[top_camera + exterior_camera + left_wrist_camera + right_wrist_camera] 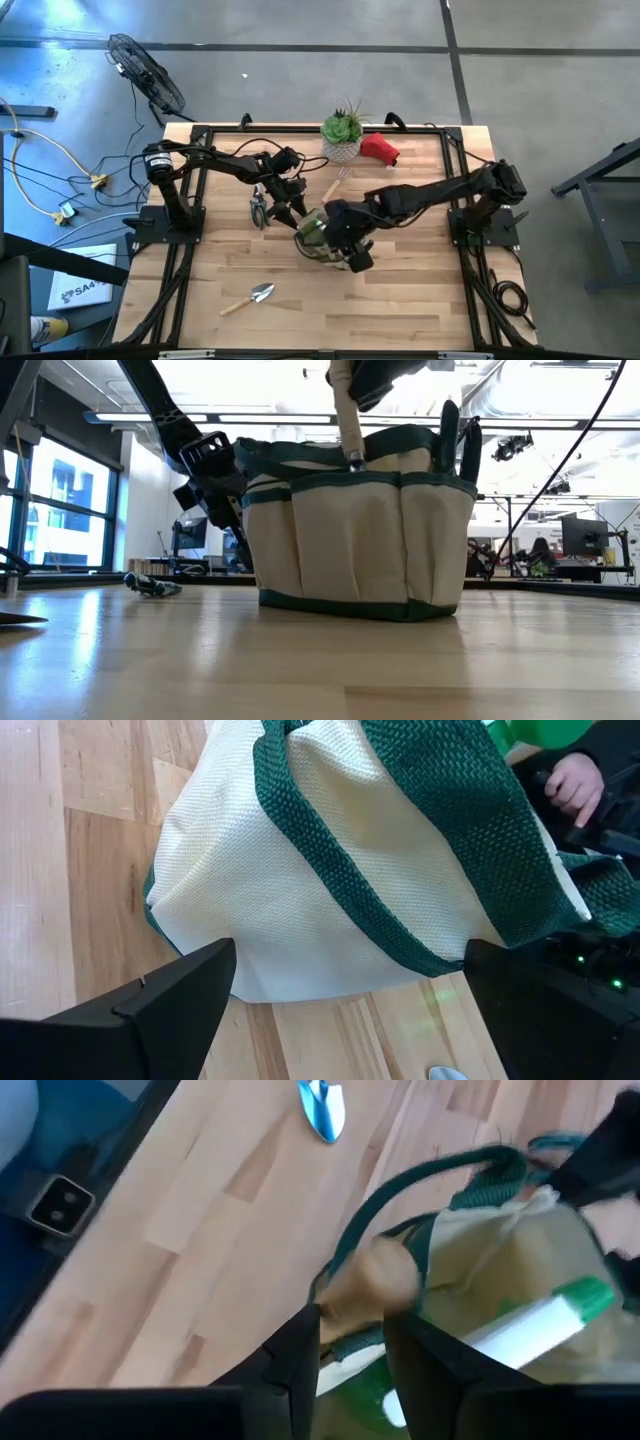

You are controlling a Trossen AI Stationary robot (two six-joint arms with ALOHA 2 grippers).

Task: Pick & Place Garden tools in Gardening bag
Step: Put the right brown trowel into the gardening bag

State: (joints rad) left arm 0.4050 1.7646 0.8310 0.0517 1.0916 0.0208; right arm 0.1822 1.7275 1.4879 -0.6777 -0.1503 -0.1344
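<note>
The tan gardening bag [312, 232] with its dark green rim stands upright at the table's middle [360, 530]. My right gripper [343, 243] hangs over its mouth, shut on a wooden-handled tool [344, 410]. A green and white spray bottle [545, 1318] lies inside the bag. My left gripper [292, 210] stands open at the bag's left side, its fingers facing the bag's wall [330, 870] from outside; whether they touch it I cannot tell. Dark-handled pruners [260, 210] lie left of the bag. A silver trowel [251, 298] lies nearer the front edge. A red soft item [380, 149] rests at the back. My right gripper pinches the tool's wooden handle [375, 1275] between its two fingers, near the handle's upper end. The fingers slant down from above and from the table's right. The tool stands nearly upright, and its metal neck [355, 458] dips behind the bag's rim.
A green spiky plant in a white pot [343, 132] stands at the back middle, beside the red item. A pale stick-like thing [333, 187] lies between the pot and the bag. Black rails frame the table's edges. Bare wood lies in front of the bag, around the trowel.
</note>
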